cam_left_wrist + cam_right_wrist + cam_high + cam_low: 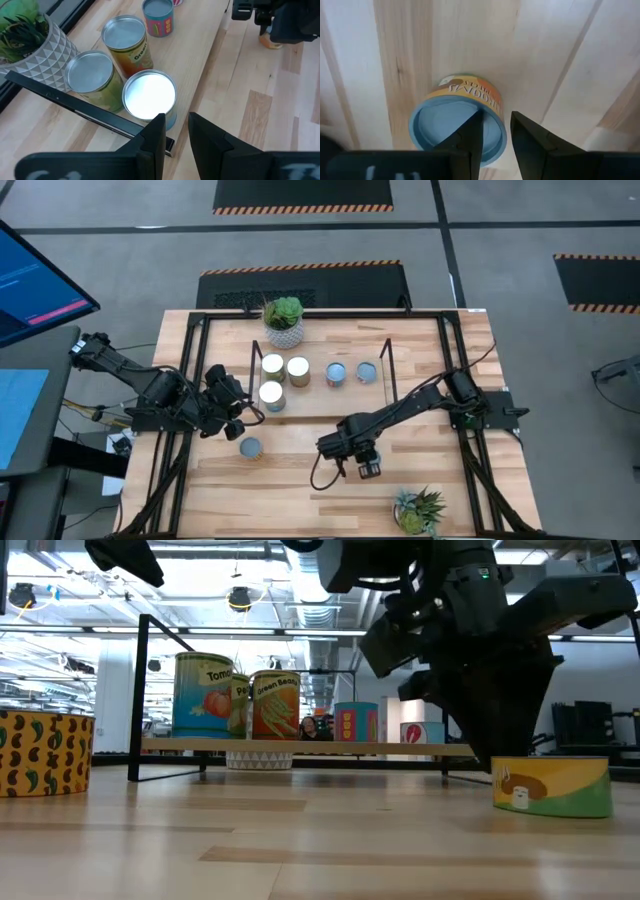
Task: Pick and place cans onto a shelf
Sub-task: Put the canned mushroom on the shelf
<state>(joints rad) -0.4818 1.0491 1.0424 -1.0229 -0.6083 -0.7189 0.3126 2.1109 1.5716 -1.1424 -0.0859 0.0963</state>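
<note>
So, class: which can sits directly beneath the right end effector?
The short can with the orange-and-green label, alone on the bare tabletop under the right end effector, away from the shelf.

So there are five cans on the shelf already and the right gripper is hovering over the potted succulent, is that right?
Not quite. Five cans do stand on the shelf, but the right gripper hovers over a short blue-rimmed can on the table, as the right wrist view shows. The succulent stands at the shelf's far edge.

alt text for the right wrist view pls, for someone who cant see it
The right claw hangs, fingers slightly apart, right above a short can with a blue rim and orange-and-green label. The can stands on the light wooden tabletop; nothing is gripped.
</note>
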